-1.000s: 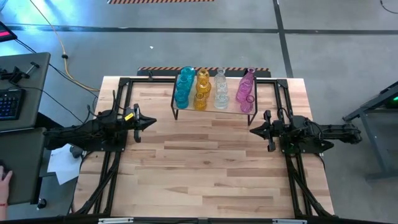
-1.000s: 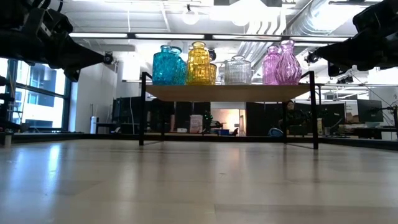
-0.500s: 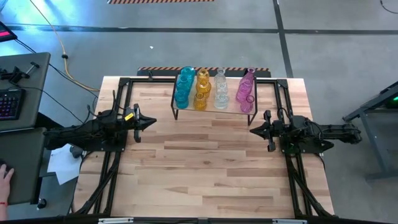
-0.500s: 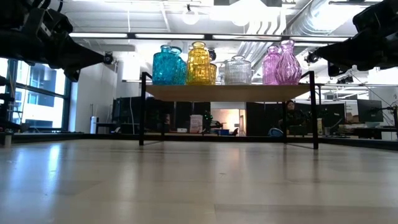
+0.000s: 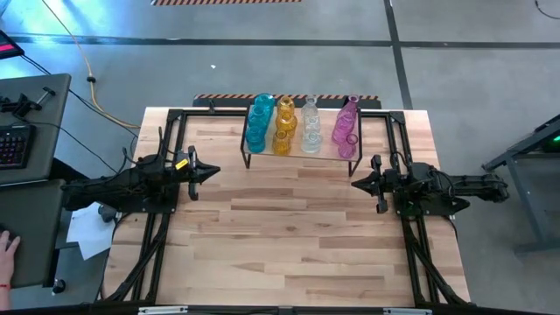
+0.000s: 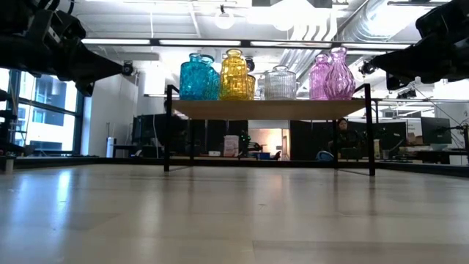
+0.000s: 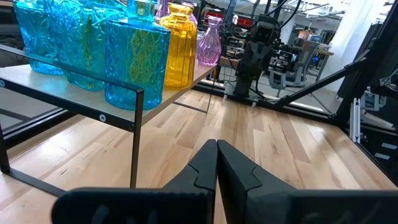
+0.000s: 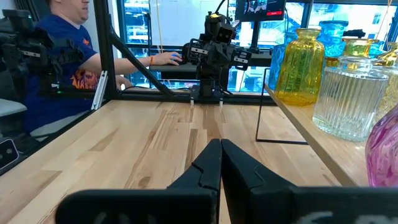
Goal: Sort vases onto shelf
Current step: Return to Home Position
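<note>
Wooden table (image 5: 289,236) bore the shelf (image 6: 267,108), vases (image 6: 234,75) ranked by colour on it; left gripper (image 5: 213,172) and right gripper (image 5: 354,183) hung either side, both closed, empty.

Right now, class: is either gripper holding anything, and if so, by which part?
Nothing is held. The left gripper and right gripper are both shut and empty, apart from the shelf where the vases stand.

The left gripper (image 7: 216,144) holds its fingers (image 7: 199,171) pressed together over the surface (image 7: 280,149). Teal vases (image 7: 134,59) stand at the shelf's (image 7: 180,92) near corner, with a yellow vase (image 7: 179,46) and a pink vase (image 7: 209,43) behind them.
</note>
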